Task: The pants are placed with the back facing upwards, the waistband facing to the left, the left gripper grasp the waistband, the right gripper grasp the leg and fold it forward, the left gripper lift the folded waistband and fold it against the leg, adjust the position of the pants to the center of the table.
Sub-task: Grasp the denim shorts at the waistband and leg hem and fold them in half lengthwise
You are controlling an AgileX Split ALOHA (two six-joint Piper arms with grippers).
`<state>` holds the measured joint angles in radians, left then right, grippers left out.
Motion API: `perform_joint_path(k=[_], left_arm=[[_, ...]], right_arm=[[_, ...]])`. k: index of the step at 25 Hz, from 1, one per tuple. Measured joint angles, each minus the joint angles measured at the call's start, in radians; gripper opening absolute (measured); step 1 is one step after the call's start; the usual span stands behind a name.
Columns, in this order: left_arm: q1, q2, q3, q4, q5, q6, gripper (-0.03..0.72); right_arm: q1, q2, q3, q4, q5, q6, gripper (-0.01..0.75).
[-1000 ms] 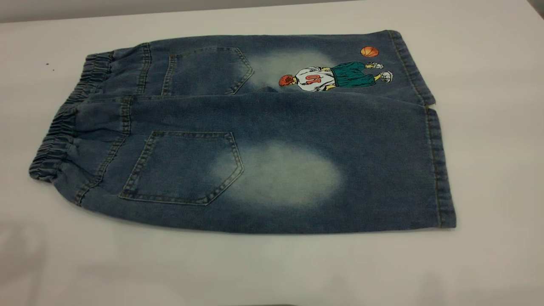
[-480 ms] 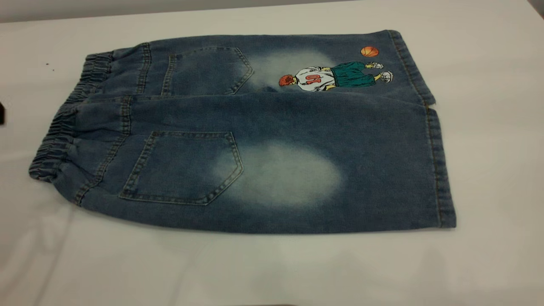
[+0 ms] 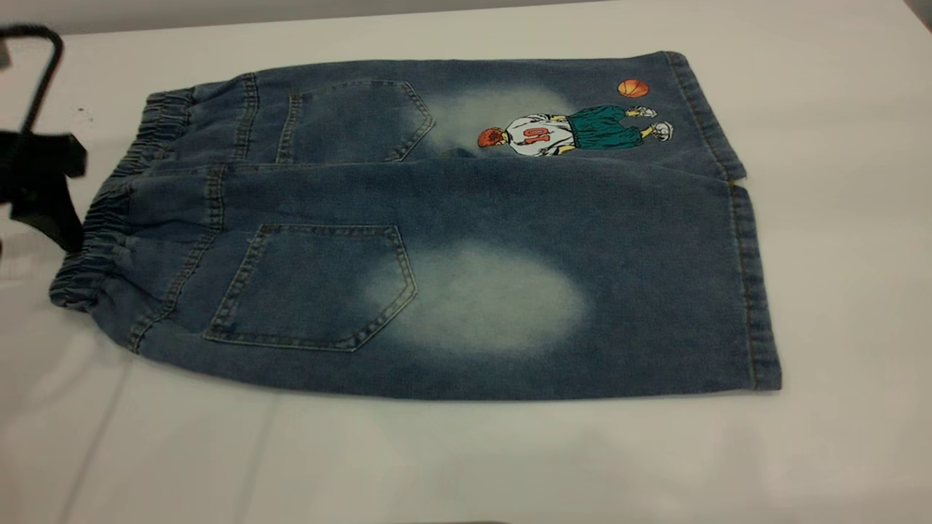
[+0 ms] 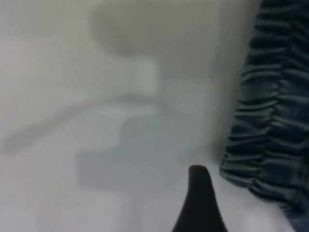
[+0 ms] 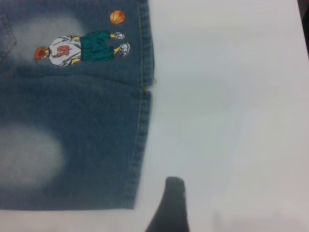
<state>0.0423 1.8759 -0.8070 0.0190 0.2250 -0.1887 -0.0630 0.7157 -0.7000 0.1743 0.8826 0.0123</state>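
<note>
The pants (image 3: pixel 437 240) lie flat on the white table (image 3: pixel 837 218), back side up, with two pockets showing. The waistband (image 3: pixel 109 218) is at the left end and the leg hems are at the right end. The far leg has a cartoon basketball player (image 3: pixel 575 131) and an orange ball (image 3: pixel 633 88) printed on it. The near leg (image 3: pixel 510 291) is plain, with a big pale patch. The left gripper (image 3: pixel 44 185) is at the left edge of the table, right beside the waistband, with its black cable (image 3: pixel 40 73) curving above it. I cannot tell if it is touching the cloth, or if its claw is wide or closed. Only one dark finger (image 5: pixel 169 208) of the right gripper shows, above bare table just past the hem, so I cannot tell about that claw either.
</note>
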Motion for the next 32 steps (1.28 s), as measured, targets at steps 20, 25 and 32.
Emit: perform_joint_path(k=[20,25,32], left_arm=[[-0.006,0.172,-0.019,-0.019,-0.132,0.002,0.347],[-0.036,0.178,-0.024,-0.019,-0.177,0.002,0.087],[-0.090,0.142,-0.037,0.004,-0.149,0.017,0.065]], right_arm=[[0.000,0.000,0.000,0.000,-0.001,-0.006,0.591],[0.000,0.002,-0.026,0.008,0.035,-0.069,0.591],[0.000,0.107,-0.104,0.177,0.052,-0.250,0.591]])
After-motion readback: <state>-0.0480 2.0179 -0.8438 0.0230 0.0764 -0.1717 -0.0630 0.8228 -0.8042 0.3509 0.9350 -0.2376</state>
